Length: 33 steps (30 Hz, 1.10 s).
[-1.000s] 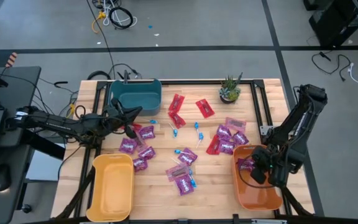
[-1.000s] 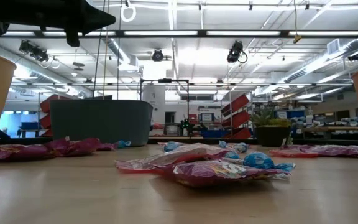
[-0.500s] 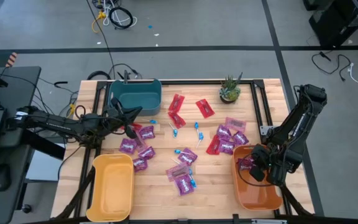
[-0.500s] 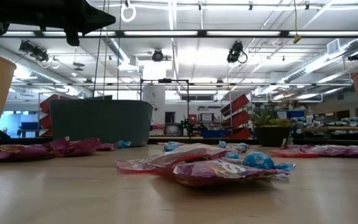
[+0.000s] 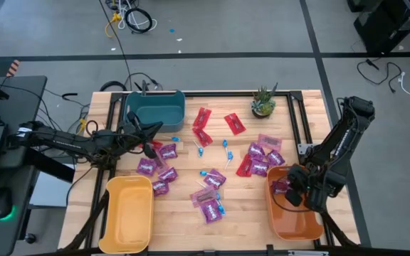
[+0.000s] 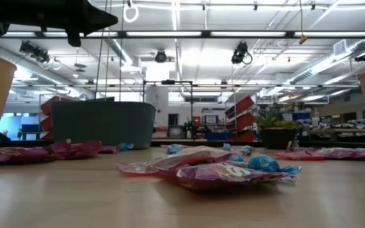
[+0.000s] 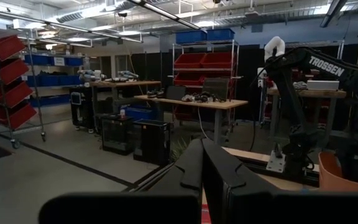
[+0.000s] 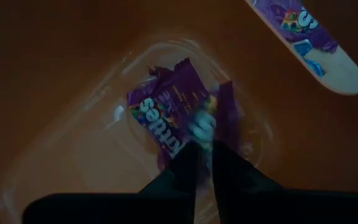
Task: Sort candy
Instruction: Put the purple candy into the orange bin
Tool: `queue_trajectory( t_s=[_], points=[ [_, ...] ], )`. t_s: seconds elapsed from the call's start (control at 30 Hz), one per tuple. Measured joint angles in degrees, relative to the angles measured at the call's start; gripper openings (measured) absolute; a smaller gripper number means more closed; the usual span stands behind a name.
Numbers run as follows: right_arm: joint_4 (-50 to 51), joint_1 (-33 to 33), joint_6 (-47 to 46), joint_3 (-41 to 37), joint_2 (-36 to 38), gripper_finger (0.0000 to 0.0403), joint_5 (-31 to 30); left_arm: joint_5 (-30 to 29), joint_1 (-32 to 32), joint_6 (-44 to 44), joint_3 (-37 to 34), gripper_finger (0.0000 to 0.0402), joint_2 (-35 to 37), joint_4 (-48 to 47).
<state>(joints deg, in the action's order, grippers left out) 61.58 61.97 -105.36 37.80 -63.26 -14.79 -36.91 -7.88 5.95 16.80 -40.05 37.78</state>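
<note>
Candy: shiny purple packets, flat red packets and blue lollipops lie scattered mid-table; 2 purple packets lie inside the orange bin.

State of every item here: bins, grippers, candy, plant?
yellow bin: empty
teal bin: looks empty
orange bin: holds 2 purple packets
right gripper: down in the orange bin, at a purple packet
left gripper: shut, above the table beside the teal bin
remaining candy: unsorted, scattered on the table
plant: upright at the table's far edge
</note>
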Motion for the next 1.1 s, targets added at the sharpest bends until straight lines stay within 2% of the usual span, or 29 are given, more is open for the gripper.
queue_trajectory(
  t_s=[0.23,0.43,0.9,1.1],
  points=[
    [-0.03,-0.65,0.78,0.0,0.0,0.0056,0.19,0.0,0.0,1.3,0.0,0.0006,0.0,0.0],
    [0.22,-0.65,1.13,1.95,0.13,0.0061,4.18,0.0,0.0,1.3,0.0,0.0006,0.0,0.0],
    [0.7,-1.6,6.82,16.69,0.22,0.0057,3.46,0.0,0.01,1.01,0.0,0.0006,0.0,0.0],
    [0.7,-4.73,14.76,21.26,0.22,0.0057,-0.97,0.0,0.0,1.02,0.0,0.0006,0.0,0.0]
  ],
)
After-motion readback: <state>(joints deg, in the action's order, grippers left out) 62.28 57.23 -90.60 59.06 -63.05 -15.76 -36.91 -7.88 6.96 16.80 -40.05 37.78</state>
